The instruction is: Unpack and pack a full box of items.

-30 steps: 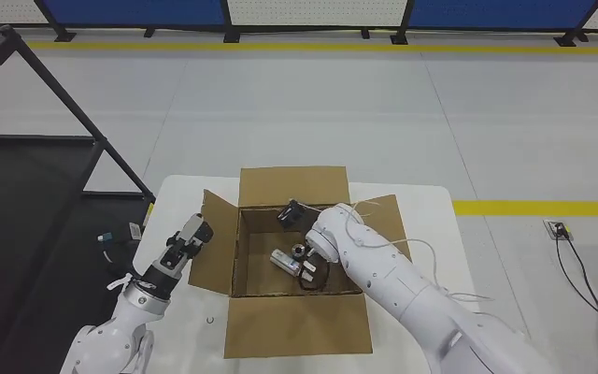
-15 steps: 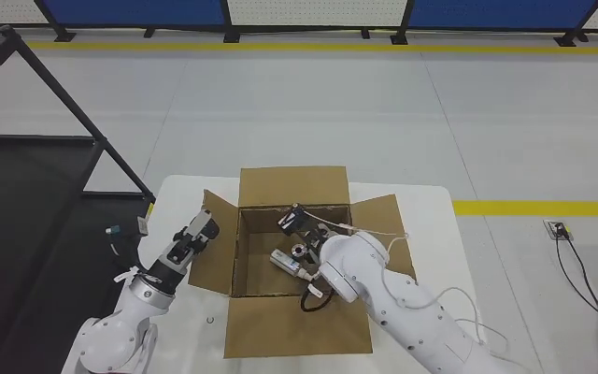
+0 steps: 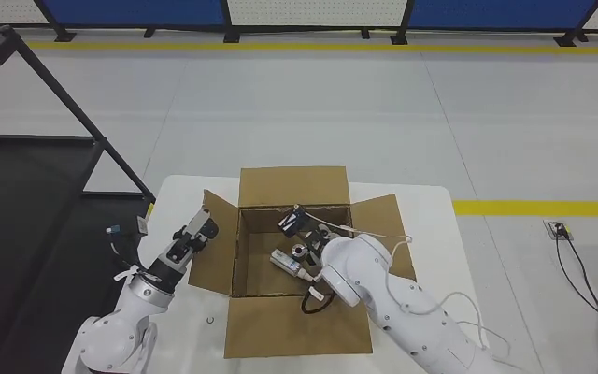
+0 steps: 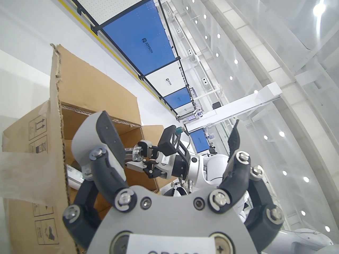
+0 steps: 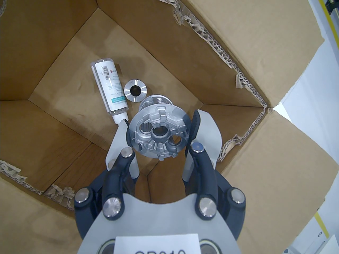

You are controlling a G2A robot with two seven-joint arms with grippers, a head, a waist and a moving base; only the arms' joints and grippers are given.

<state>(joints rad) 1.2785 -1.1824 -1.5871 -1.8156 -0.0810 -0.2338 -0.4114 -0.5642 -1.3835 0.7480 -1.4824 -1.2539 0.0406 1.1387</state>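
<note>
An open cardboard box [image 3: 293,186] stands in the middle of the white table [image 3: 425,201]. My right gripper [image 5: 160,122] hangs inside the box [image 5: 185,40], shut on a round cast-metal hub [image 5: 159,136]. On the floor below lie a clear bottle [image 5: 109,88] with a white cap and a small steel ring [image 5: 135,91]. From above, the right gripper [image 3: 301,251] is next to the bottle [image 3: 286,263]. My left gripper [image 3: 198,227] stays outside, by the left flap. It [image 4: 172,138] is open and holds nothing.
All flaps of the box are folded outward; the left one [image 4: 57,122] rises right beside my left fingers [image 4: 111,138]. A black metal frame [image 3: 84,131] stands off the table's left. Bare tabletop shows right of the box.
The right arm's elbow has swung toward the near side of the box while its gripper stays inside. The left gripper has shifted slightly by the left flap.
</note>
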